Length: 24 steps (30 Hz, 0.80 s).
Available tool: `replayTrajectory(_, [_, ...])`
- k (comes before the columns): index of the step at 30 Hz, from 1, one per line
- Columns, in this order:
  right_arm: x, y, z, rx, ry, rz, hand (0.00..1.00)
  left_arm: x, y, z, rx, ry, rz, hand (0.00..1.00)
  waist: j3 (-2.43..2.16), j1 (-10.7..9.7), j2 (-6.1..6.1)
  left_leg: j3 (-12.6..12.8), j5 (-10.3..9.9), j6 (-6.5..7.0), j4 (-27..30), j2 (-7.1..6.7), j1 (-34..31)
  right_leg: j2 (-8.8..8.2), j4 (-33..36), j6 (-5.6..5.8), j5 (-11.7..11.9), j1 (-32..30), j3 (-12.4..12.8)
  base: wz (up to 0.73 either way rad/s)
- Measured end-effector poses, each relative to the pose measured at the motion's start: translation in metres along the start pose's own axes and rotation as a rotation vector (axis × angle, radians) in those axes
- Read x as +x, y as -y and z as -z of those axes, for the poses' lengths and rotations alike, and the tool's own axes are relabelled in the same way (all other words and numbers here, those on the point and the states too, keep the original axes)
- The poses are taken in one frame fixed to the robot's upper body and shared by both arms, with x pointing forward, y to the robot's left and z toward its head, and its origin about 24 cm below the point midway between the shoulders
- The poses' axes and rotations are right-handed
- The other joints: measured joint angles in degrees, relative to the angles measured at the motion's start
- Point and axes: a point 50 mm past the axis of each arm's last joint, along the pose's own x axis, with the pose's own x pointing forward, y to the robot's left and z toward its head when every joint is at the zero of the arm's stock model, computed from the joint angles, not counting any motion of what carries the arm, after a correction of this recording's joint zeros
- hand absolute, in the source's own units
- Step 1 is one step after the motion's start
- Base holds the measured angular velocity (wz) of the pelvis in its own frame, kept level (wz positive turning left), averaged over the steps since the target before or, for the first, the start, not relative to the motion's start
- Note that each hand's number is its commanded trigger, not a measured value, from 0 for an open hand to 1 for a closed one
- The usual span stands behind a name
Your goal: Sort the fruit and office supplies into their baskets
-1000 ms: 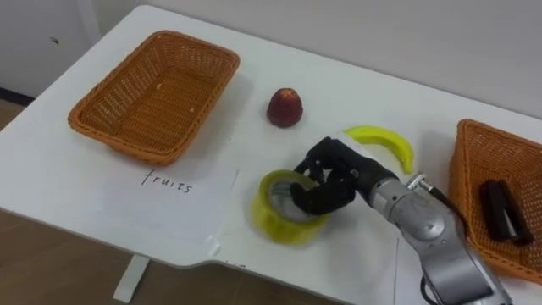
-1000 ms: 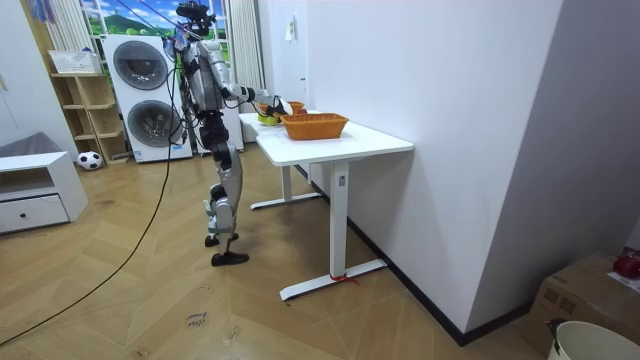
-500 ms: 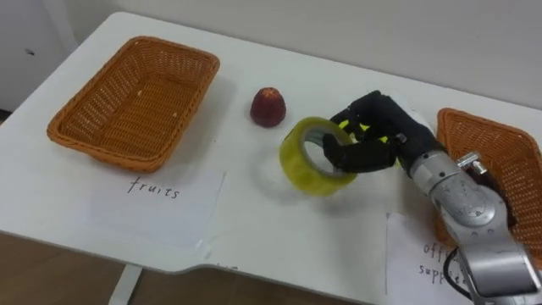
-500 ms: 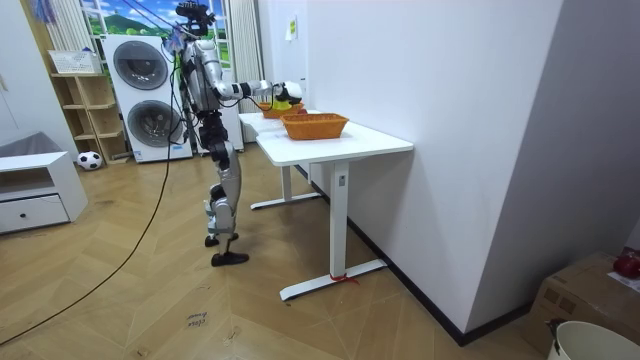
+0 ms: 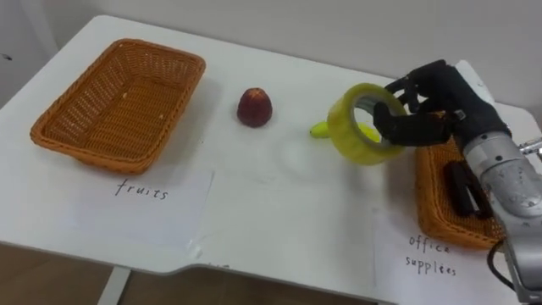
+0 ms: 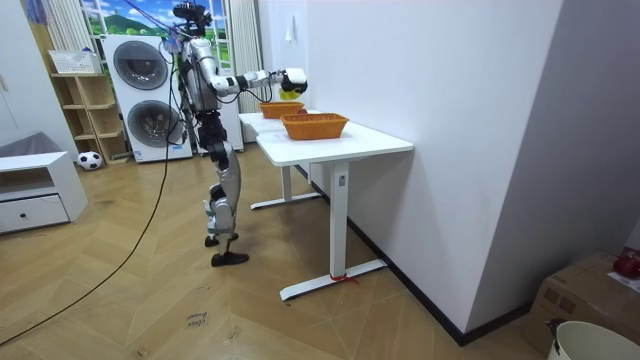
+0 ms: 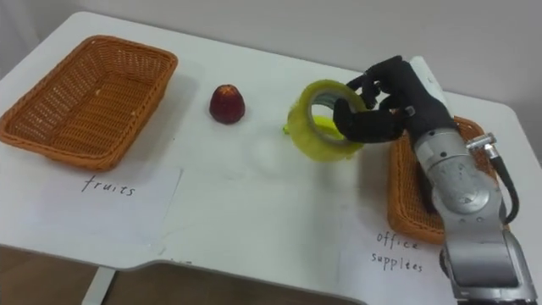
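A: One thing held?
B: Yep. Right hand [image 5: 432,106] is curled round the rim of the yellow tape roll [image 5: 362,125]. Roll's up off the table [image 5: 279,220], hole facing the cam.
A: Its basket?
B: Office-supplies basket [image 5: 430,222] lies approx. 4 o'clock from the roll, near rim just below the hand. Dark stapler [image 5: 461,188] inside.
A: Next?
B: Prob. a short carry toward 4 o'clock, then release. Apple [image 5: 253,108] & banana [image 5: 320,130] sit at 9 o'clock, fruits basket [image 5: 59,135] beyond.

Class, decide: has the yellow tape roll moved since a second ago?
Yes. The right hand has carried the tape roll rightward, away from the apple, up to the supplies basket.
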Motion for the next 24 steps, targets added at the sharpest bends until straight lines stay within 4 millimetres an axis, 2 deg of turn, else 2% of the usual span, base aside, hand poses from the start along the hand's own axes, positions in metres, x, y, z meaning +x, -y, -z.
replayTrajectory(7, [-0.003, 0.020, 0.006, 0.031, -0.021, 0.126, 1.00, -0.002, 0.000, 0.009, 0.008, -0.021, 0.001, 0.00, 0.14, -2.3, -0.20, 0.1, 0.0, 0.00, -0.4, 0.02, 0.7, -0.01, -0.1, 0.01, 0.0, 0.2, -0.1, -0.01])
replayTrajectory(13, [-0.005, 0.029, 0.009, 0.034, -0.029, 0.181, 1.00, -0.002, -0.001, 0.012, -0.005, -0.037, -0.002, 0.00, 0.53, -3.7, 0.42, 1.4, 0.0, -0.02, -0.7, 0.23, 0.8, 0.13, -0.1, 0.01, 0.0, -0.1, 0.2, -0.09])
replayTrajectory(17, [-0.007, 0.036, 0.011, 0.025, -0.037, 0.207, 1.00, -0.001, -0.003, 0.014, -0.027, -0.050, -0.013, 0.00, 0.33, -4.2, 0.60, 1.7, 0.0, -0.02, -0.8, 0.31, 0.8, 0.24, -0.1, 0.00, 0.0, -0.2, 0.6, -0.06])
replayTrajectory(21, [-0.009, 0.043, 0.012, 0.025, -0.043, 0.249, 1.00, -0.002, -0.005, 0.018, -0.037, -0.065, -0.020, 0.00, -0.09, -4.8, 0.78, 2.0, 0.0, -0.02, -0.8, 0.28, 0.9, 0.21, 0.0, 0.00, 0.0, -0.2, 0.8, -0.01])
replayTrajectory(24, [-0.009, 0.044, 0.012, 0.026, -0.044, 0.255, 1.00, -0.002, -0.005, 0.019, -0.039, -0.070, -0.022, 0.00, -0.13, -5.3, 0.73, 2.1, 0.0, -0.02, -0.8, 0.28, 1.0, 0.21, 0.0, 0.00, 0.0, -0.2, 1.2, -0.02])
